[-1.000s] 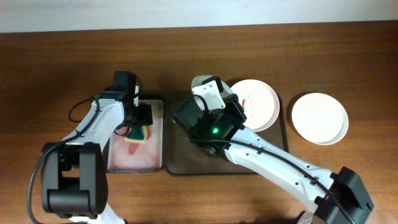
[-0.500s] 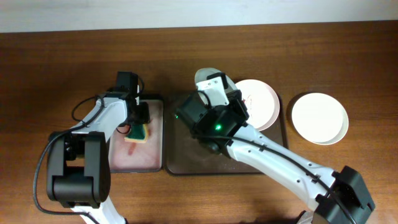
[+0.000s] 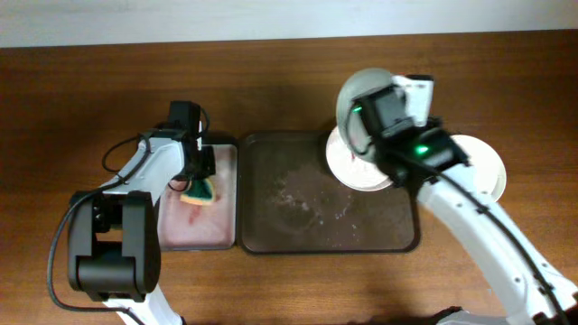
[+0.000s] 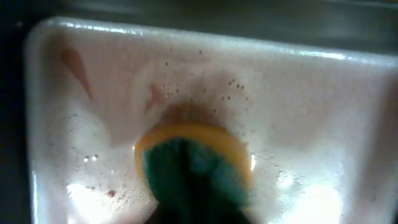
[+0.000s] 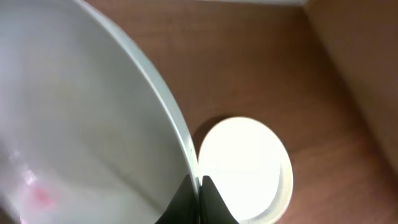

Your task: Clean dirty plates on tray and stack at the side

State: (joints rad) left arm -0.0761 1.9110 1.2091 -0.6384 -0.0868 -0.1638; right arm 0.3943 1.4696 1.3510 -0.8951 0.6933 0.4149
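My right gripper (image 5: 199,194) is shut on the rim of a white plate (image 5: 81,124) and holds it tilted on edge; a faint pink smear shows on its face. In the overhead view this plate (image 3: 357,95) hangs above the brown tray's (image 3: 298,226) far right corner. Another white plate (image 3: 343,164) lies on the tray beneath it. A stack of clean white plates (image 5: 245,165) sits on the table right of the tray. My left gripper (image 3: 200,176) is closed round a green-and-yellow sponge (image 4: 193,165) in the soapy white tub (image 4: 311,93).
The tub (image 3: 194,230) stands left of the tray, their sides nearly touching. Wet specks and crumbs dot the tray's bare middle. Bare wooden table (image 3: 108,72) surrounds both, with a pale wall strip along the far edge.
My right arm swung from over the tray's middle to its right end, carrying the plate. My left gripper closed in on the sponge, which now sits tilted.
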